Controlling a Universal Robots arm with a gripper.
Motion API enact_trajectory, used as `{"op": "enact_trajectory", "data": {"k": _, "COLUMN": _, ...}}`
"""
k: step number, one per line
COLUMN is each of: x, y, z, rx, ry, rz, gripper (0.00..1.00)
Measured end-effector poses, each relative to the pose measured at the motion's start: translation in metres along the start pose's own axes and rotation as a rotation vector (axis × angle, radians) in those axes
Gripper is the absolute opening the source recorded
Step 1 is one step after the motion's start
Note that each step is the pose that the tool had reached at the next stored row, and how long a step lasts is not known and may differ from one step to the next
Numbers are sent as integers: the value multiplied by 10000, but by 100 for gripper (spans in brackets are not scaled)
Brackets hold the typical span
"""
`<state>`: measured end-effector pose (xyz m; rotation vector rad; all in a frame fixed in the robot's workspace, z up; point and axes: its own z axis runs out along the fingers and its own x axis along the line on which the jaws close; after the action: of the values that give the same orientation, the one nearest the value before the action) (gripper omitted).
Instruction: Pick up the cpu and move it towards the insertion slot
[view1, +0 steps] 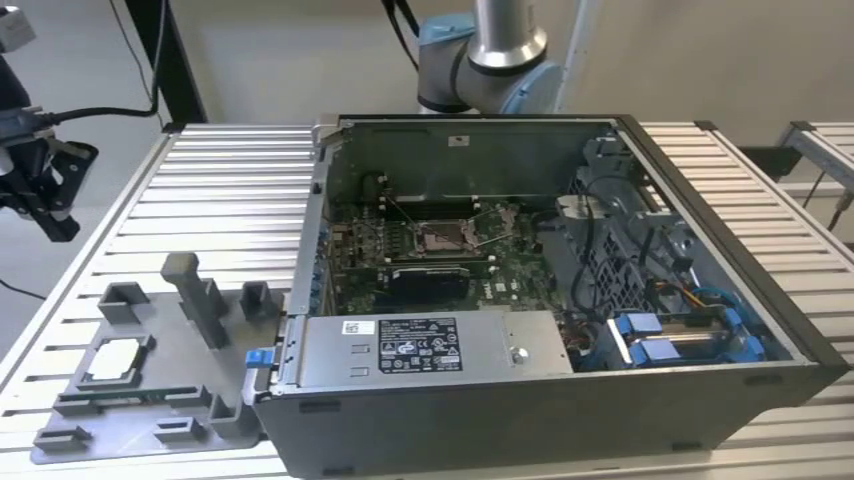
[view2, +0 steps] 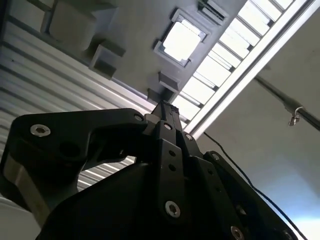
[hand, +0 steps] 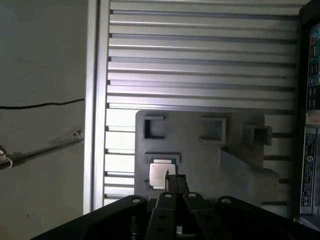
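Observation:
The cpu lies silvery face up in a square recess of the grey plastic tray, at the exterior view's left in front of the computer case. It also appears in both wrist views. My black gripper hangs well above the table at the far left of the exterior view, apart from the cpu. Its fingers are shut with nothing between them, as the second wrist view also shows. The insertion slot sits on the green board inside the open case.
The open computer case fills the middle of the ribbed metal table, with a power supply at its front and blue cables at the right. Upright grey posts rise from the tray. A memory stick lies in the tray.

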<state>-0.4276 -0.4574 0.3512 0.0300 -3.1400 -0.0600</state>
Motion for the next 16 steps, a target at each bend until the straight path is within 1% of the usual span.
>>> {"op": "enact_trajectory", "data": {"k": 4, "x": 5, "y": -85, "z": -1, "rx": 0, "ry": 1, "rz": 1, "gripper": 0}}
{"op": "enact_trajectory", "data": {"k": 6, "x": 6, "y": -115, "z": -1, "rx": 0, "ry": 0, "rz": 0, "gripper": 0}}
{"op": "enact_trajectory", "data": {"k": 12, "x": 4, "y": -154, "z": -2, "rx": 1, "ry": 7, "rz": 1, "gripper": 0}}
{"op": "enact_trajectory", "data": {"k": 16, "x": 4, "y": -160, "z": -2, "rx": 0, "ry": 8, "rz": -2, "gripper": 0}}
